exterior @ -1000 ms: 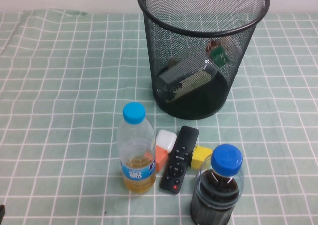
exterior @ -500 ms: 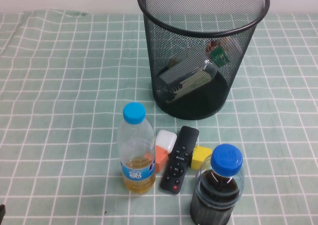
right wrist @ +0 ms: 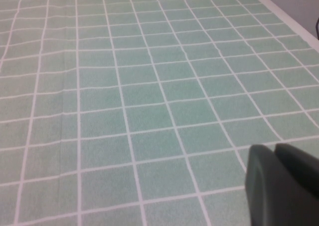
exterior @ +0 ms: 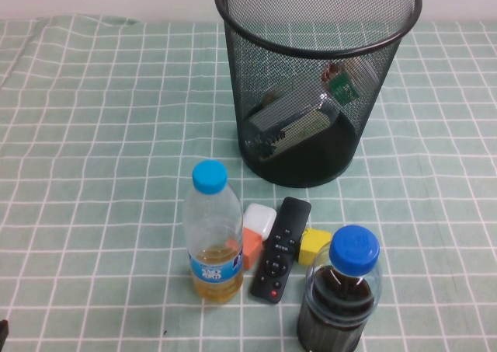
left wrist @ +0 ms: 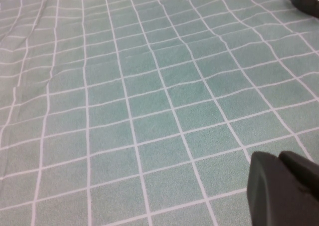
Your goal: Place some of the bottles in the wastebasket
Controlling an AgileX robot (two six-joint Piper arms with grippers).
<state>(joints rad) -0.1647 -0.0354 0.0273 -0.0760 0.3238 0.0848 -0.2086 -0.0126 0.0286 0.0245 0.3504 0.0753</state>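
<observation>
The black wire-mesh wastebasket [exterior: 256, 64] stands at the back middle of the table. Through its mesh I see a squarish clear bottle [exterior: 295, 119] lying slanted inside, its green label [exterior: 342, 88] at the upper end. A second, smaller bottle [exterior: 270, 99] shows only dimly behind it. My left gripper [left wrist: 279, 158] is shut and empty, low over bare checked cloth at the near left. My right gripper [right wrist: 275, 148] is shut and empty over bare cloth, and is outside the high view.
In front of the bin stand a blue-capped bottle with yellow liquid [exterior: 212, 235] and a blue-capped bottle of dark liquid [exterior: 342, 290]. Between them lie a black remote [exterior: 279, 247], an orange-and-white block [exterior: 255, 231] and a yellow block [exterior: 314, 243]. Green checked cloth [exterior: 93, 134] covers the table.
</observation>
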